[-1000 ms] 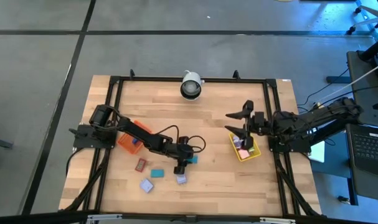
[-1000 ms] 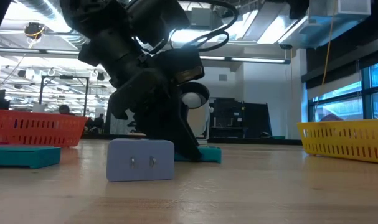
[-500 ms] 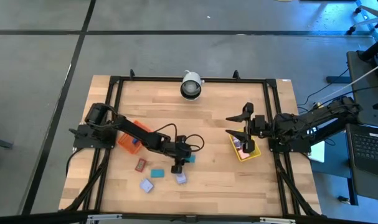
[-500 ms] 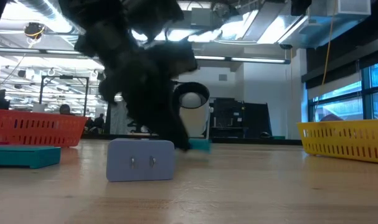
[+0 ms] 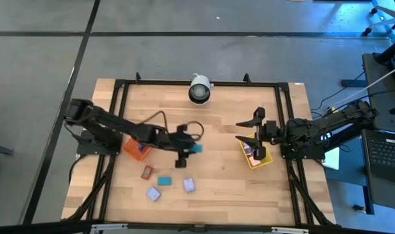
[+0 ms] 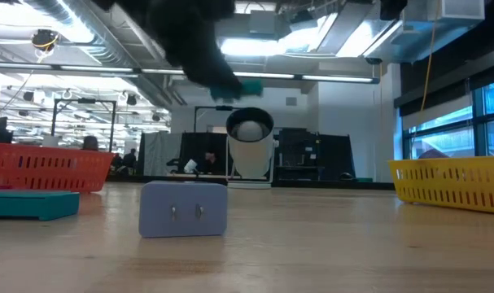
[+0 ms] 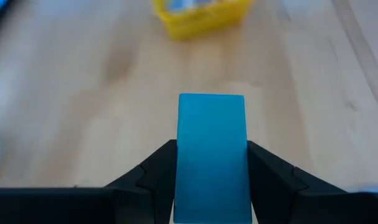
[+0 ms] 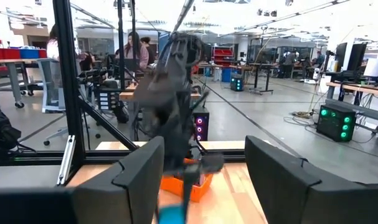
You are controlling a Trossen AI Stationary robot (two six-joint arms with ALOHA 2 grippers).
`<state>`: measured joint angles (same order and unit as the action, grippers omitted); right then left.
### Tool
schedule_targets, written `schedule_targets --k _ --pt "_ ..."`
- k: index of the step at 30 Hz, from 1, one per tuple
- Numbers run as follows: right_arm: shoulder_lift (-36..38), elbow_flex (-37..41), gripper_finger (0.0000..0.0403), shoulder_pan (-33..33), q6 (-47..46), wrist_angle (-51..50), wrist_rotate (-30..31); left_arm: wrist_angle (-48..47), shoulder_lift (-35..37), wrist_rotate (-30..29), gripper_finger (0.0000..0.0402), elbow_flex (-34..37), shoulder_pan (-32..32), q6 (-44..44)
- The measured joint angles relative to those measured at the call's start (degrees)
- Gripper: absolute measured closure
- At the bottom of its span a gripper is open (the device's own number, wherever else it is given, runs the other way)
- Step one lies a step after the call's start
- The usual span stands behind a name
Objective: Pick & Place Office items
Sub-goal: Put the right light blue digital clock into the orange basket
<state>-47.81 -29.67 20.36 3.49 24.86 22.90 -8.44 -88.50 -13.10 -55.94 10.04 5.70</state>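
Note:
My left gripper [image 5: 186, 153] hangs over the table's middle, shut on a teal block [image 7: 212, 155]. The same teal block [image 6: 245, 84] shows high above the wood in the low view. A reddish block [image 5: 146, 172], another teal block [image 5: 164, 181] and two lavender blocks [image 5: 153, 194] [image 5: 189, 186] lie flat on the table nearer the front. My right gripper [image 5: 239, 129] stands open above the yellow tray [image 5: 265, 160], with nothing between its fingers [image 8: 139, 174]. My left gripper pinches the teal block by its two long sides [image 7: 181, 168] between its two fingers. The block's length runs along the fingers, and its far end sticks out past their tips. The fingers slant down toward the table's right. The block is lifted clear of the table.
An orange tray [image 5: 133, 148] with items sits at the left, by the left arm. The yellow tray holds several small items. A white lamp [image 5: 198, 89] stands at the far edge. A black frame [image 5: 119, 83] rims the table.
My left gripper has risen from the table and drawn back a little toward the far edge, taking the teal block with it. The block, which lay on the wood a second ago, now hangs clear above it. The other blocks have stayed where they were.

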Motion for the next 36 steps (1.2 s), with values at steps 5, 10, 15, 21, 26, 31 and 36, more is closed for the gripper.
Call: schedule_targets --k 5,10,15,21,26,31,36 --pt "0.0 0.0 0.0179 0.08 0.0 -0.49 -0.21 -4.24 9.38 -6.02 0.0247 1.04 -0.96 2.89" --pt "0.0 0.0 0.0179 0.35 0.22 -0.52 -1.55 -2.55 18.93 -11.0 0.0247 4.94 -0.94 3.79" --pt "0.0 0.0 0.0179 0.55 1.27 -0.51 -1.97 -1.76 27.38 -14.96 0.0247 10.9 -0.94 5.5" --pt "0.0 0.0 0.0179 0.52 1.51 -0.5 -2.95 -1.73 34.88 -17.92 0.0247 18.06 -0.76 7.96" --pt "0.0 0.0 0.0179 0.53 1.51 -0.53 -3.04 -3.88 40.17 -17.95 0.0247 22.82 -0.76 11.92" --pt "0.0 0.0 0.0179 0.54 1.03 -0.79 -3.02 -13.76 44.78 -17.92 0.0247 24.68 -0.76 19.4" --pt "0.0 0.0 0.0179 0.55 0.38 -0.9 -3.02 -24.33 47.58 -14.47 0.0247 24.72 -0.76 28.9"
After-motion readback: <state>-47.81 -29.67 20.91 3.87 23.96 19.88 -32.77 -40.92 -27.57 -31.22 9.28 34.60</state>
